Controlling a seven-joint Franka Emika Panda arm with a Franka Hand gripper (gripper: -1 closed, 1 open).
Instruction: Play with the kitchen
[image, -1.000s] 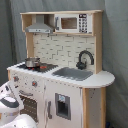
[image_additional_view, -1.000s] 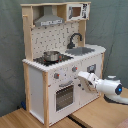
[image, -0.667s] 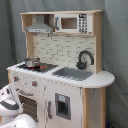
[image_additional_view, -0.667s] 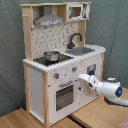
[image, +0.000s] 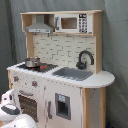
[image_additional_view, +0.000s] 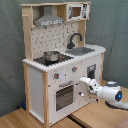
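Note:
The kitchen is a tall white and light-wood toy standing against a grey backdrop. It has a black stovetop with a small metal pot, a grey sink, a black faucet, a hood and a microwave. Two knobs sit above the oven door. My gripper hovers well out in front of the oven door. In the first exterior view only the white arm shows, low at the first exterior view's left.
A lower cabinet door with a dark panel sits beside the oven. The kitchen stands on a wooden surface. A grey curtain hangs behind and around it.
The gripper has dropped slightly in front of the kitchen, from knob height to oven door height. Nothing on the kitchen has moved.

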